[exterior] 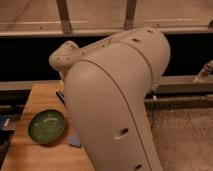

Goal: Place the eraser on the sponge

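A wooden table [35, 155] stood before a dark wall with pale rails; speckled floor lay to its right. The robot's cream arm [115, 100] filled most of the view and hid the gripper behind its casing, the fingers set wide apart, holding nothing that showed. A green bowl [46, 126] sat on the table; just beside it a blue corner of the sponge [75, 140] peeked out. The eraser [60, 96] was only a dark sliver at the arm's edge, apart from the sponge.

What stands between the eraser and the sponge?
Nothing visible, but the robot's arm covers most of the table and hides the gripper. Only slivers of the eraser and sponge show at its edge; the green bowl sits left, aside.
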You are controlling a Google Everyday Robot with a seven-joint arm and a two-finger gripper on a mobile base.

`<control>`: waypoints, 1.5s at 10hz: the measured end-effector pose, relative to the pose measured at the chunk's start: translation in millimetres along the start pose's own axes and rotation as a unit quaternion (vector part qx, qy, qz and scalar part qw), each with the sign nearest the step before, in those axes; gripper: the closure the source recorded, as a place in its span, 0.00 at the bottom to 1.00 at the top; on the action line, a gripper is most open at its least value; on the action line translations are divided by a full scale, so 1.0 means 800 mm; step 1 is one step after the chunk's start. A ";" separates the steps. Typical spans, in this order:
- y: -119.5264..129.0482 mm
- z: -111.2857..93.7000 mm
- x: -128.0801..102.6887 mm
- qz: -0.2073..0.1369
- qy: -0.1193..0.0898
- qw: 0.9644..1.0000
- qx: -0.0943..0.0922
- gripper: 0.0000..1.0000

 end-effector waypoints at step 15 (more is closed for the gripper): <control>0.030 0.098 -0.019 -0.047 0.038 0.997 -0.043 0.20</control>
